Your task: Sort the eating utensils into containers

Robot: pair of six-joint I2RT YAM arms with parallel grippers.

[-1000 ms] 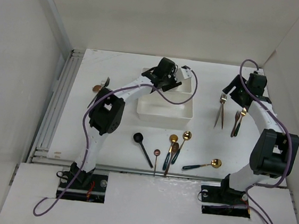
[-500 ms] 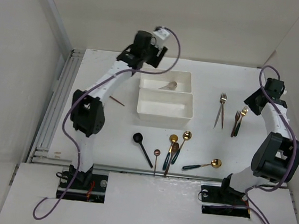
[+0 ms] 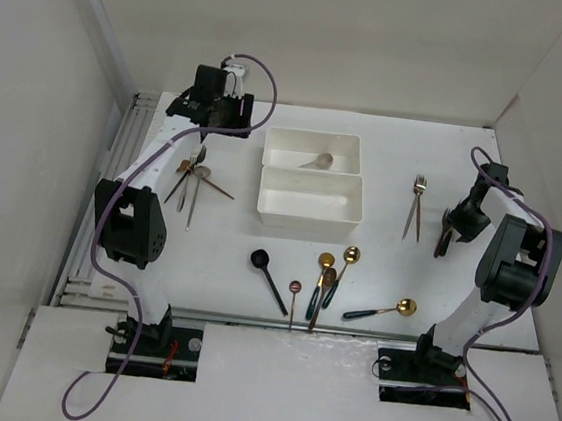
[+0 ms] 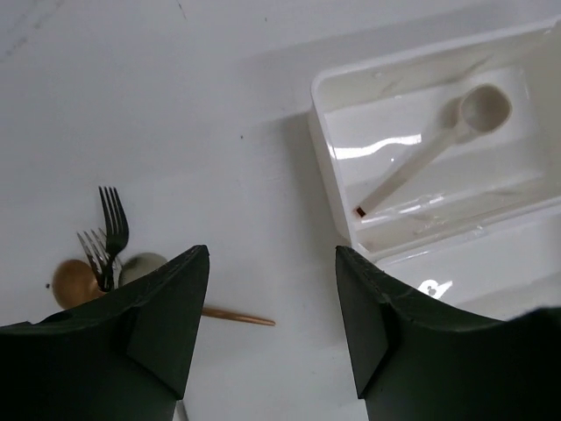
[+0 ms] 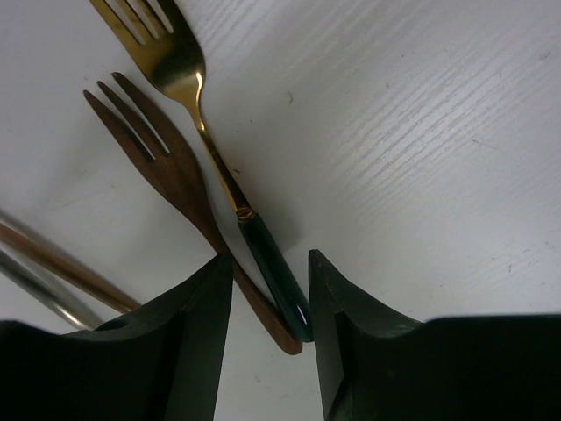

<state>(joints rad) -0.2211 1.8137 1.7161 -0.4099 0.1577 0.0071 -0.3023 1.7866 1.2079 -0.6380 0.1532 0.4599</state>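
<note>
Two white bins stand side by side mid-table: the far bin [image 3: 280,142] holds one pale spoon [image 3: 318,160], the near bin [image 3: 308,210] looks empty. My left gripper [image 3: 214,115] is open and empty, high over bare table between the far bin [image 4: 326,105] and a heap of forks and spoons [image 3: 192,173]. My right gripper [image 3: 458,221] is open and low, its jaws on either side of the handle ends of a gold fork with a green handle [image 5: 263,250] and a copper fork [image 5: 175,171].
Two more forks [image 3: 415,207] lie left of the right gripper. Several spoons [image 3: 327,274], a black spoon [image 3: 268,276] and a gold spoon with a green handle [image 3: 381,310] lie near the front edge. White walls close in left, right and back.
My left arm swung from over the bins to the far left, leaving the pale spoon in the far bin. My right gripper came nearer and lower onto the two forks at the right.
</note>
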